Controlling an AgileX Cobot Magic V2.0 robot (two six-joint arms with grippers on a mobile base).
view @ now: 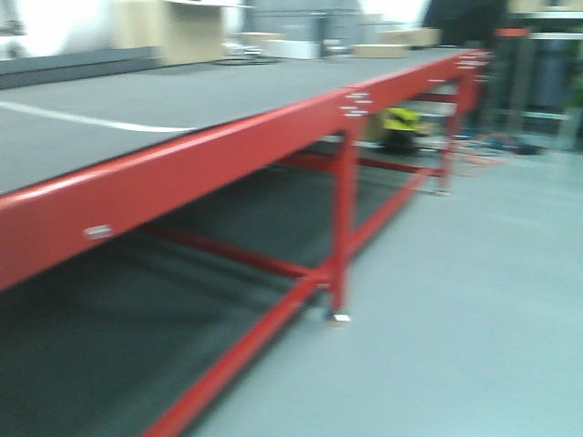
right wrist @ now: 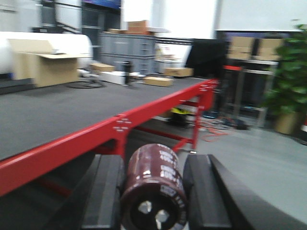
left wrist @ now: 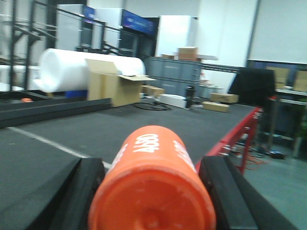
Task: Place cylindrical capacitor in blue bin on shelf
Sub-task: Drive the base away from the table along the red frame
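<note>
1. Both arms are held level, looking along the dark-topped surface [view: 137, 118].
2. The right pincer [right wrist: 153, 194] pinches the maroon cylindrical capacitor [right wrist: 156, 177], held off the surface. Its long axis points forward and its terminal end faces the camera. The left pincer [left wrist: 152, 196] likewise grips an orange cylinder [left wrist: 153, 172].
3. The room shows a grey floor [view: 474, 291], cardboard boxes [left wrist: 112, 86] and a plant [right wrist: 290, 81].

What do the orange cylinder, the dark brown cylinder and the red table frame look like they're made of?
Orange cylinder: looks like a smooth plastic sleeve, matte orange with white printed numerals. Dark brown cylinder: glossy plastic wrap with light printing; two metal-looking terminals on its end. Red table frame: likely painted metal, semi-gloss, with silvery fittings at the joints.
</note>
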